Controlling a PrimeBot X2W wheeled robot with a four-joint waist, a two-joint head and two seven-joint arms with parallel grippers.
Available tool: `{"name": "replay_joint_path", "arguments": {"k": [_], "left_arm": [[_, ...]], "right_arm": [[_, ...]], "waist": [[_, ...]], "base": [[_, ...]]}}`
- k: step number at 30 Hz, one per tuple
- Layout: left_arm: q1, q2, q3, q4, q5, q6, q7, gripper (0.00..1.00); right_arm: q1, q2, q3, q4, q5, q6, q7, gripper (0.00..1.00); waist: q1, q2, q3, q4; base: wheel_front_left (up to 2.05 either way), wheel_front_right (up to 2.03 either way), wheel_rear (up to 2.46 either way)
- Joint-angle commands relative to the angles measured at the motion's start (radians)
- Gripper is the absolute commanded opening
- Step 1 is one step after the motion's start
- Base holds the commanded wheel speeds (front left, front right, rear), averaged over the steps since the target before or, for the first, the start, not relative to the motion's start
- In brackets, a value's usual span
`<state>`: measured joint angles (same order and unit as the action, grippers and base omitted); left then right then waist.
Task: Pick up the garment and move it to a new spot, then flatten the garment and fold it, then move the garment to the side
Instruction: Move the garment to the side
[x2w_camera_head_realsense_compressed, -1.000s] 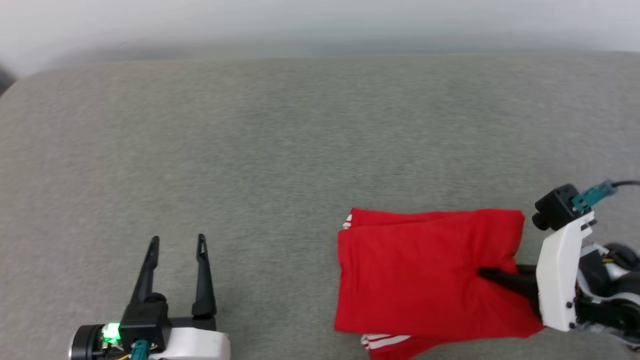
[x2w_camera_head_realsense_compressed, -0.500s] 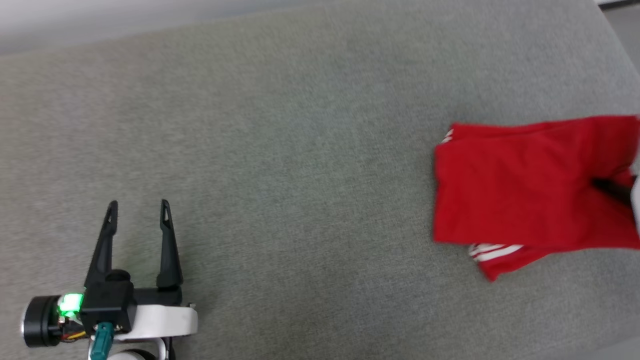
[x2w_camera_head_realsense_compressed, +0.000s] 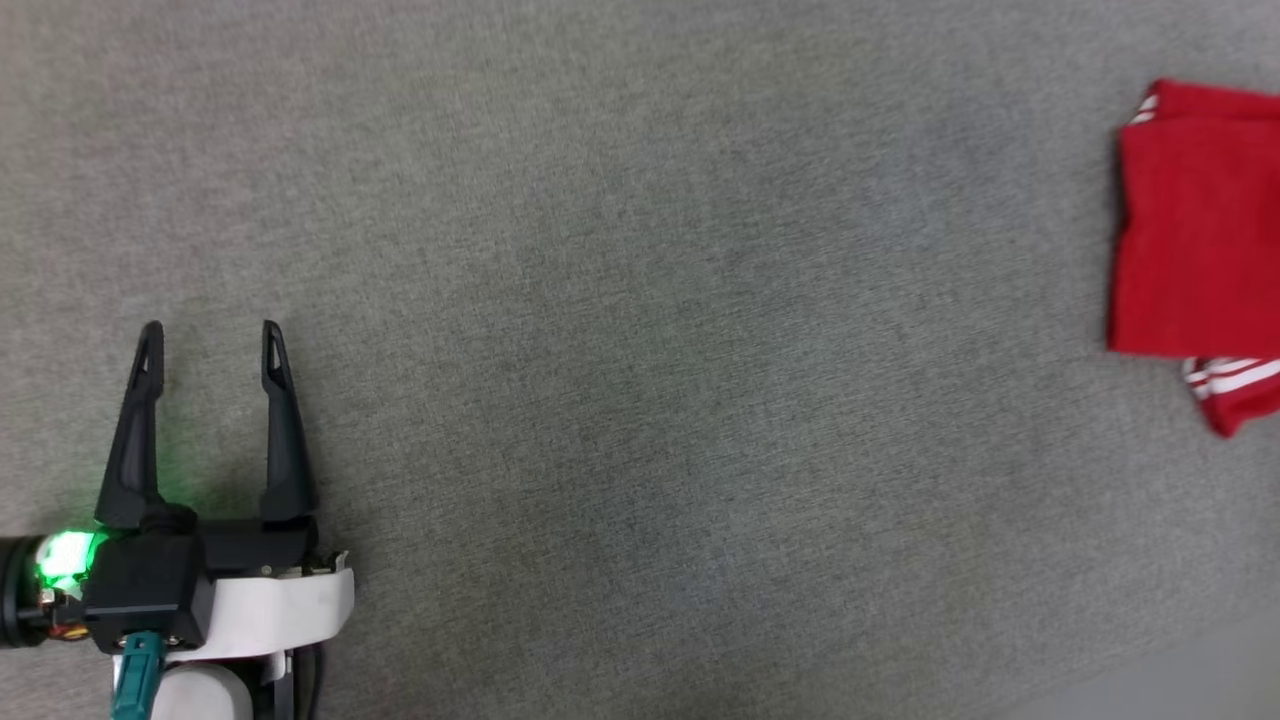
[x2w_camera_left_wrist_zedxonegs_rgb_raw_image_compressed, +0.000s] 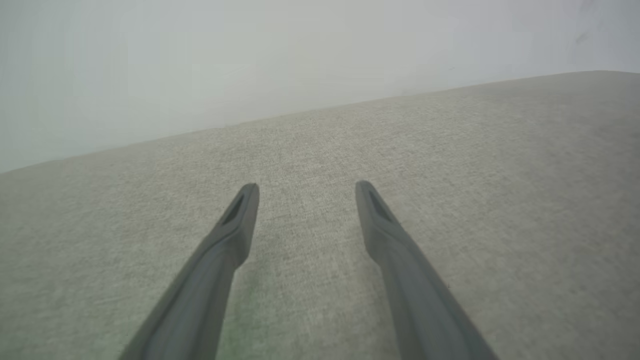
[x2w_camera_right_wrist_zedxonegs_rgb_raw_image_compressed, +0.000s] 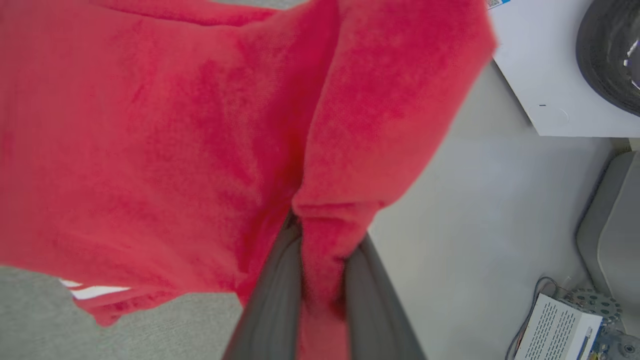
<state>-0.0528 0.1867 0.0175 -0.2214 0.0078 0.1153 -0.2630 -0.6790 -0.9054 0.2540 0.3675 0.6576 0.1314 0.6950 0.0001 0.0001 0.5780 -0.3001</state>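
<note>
Head view: grey fabric-covered counter takes up nearly all of the pic. The garment, red & folded into a rough rectangle, lies on it at the far right, upper part, cut off by the frame edge; well apart from the left hand, which sits lower left w/ both dark fingers pointing up the view, spread wide, nothing btwn them, no contact w/ the cloth. Left wrist view has the same hand w/ fingers splayed above bare grey fabric, pale wall behind. Right wrist view: garment up close, one bunched fold of it pinched tight in the right hand, its grey fingers pressed on either side of the red cloth; grey counter lower left, pale floor to the right of the fold. Smaller bits: white-striped trim pokes out under the garment's near edge, also seen in the right wrist view; a white vented box on the floor; green light lit on the left wrist.
</note>
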Motion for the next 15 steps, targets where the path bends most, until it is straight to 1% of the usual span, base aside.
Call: {"name": "replay_joint_path", "arguments": {"k": [1,5,10,11,12,13,14,15], "left_arm": [[-0.021,0.008,0.004,-0.005,0.005,0.003,-0.002,1.00],[-0.028,0.019,0.010,-0.022,0.004,0.009,-0.001,1.00],[-0.024,0.016,0.005,-0.031,0.000,0.017,0.001,1.00],[-0.019,0.011,0.001,-0.029,-0.002,0.019,0.001,1.00],[-0.012,0.005,-0.004,-0.026,-0.005,0.019,0.001,1.00],[-0.005,0.000,-0.010,-0.022,-0.009,0.022,0.001,1.00],[-0.001,-0.006,-0.015,-0.019,-0.011,0.023,0.000,1.00],[0.005,-0.014,-0.020,-0.015,-0.012,0.024,0.000,1.00]], "right_arm": [[-0.023,0.008,-0.019,0.019,-0.016,-0.002,-0.011,0.00],[-0.053,0.035,-0.073,0.081,-0.086,-0.001,-0.043,0.00],[-0.065,0.099,-0.106,0.135,-0.152,-0.001,-0.075,0.00],[-0.066,0.110,-0.115,0.148,-0.170,-0.001,-0.085,0.07],[-0.065,0.117,-0.121,0.161,-0.191,-0.001,-0.092,0.50],[-0.061,0.124,-0.125,0.172,-0.209,-0.001,-0.094,0.50],[-0.055,0.128,-0.129,0.179,-0.227,-0.001,-0.100,1.00],[-0.050,0.130,-0.135,0.183,-0.246,-0.001,-0.110,1.00]], "waist": [[-0.0001,-0.0001,0.038,0.002],[-0.0001,-0.0001,0.063,0.009],[-0.0001,-0.0001,0.049,0.021],[-0.0001,-0.0001,0.038,0.024],[-0.0001,-0.0001,0.025,0.028],[-0.0001,-0.0001,0.008,0.032],[-0.0001,-0.0001,-0.010,0.038],[-0.0001,-0.0001,-0.030,0.044]], "base": [[0.00,0.00,0.00],[0.00,0.00,0.00],[0.00,0.00,0.00],[0.00,0.00,0.00],[0.00,0.00,0.00],[0.00,0.00,0.00],[0.00,0.00,0.00],[0.00,0.00,0.00]]}}
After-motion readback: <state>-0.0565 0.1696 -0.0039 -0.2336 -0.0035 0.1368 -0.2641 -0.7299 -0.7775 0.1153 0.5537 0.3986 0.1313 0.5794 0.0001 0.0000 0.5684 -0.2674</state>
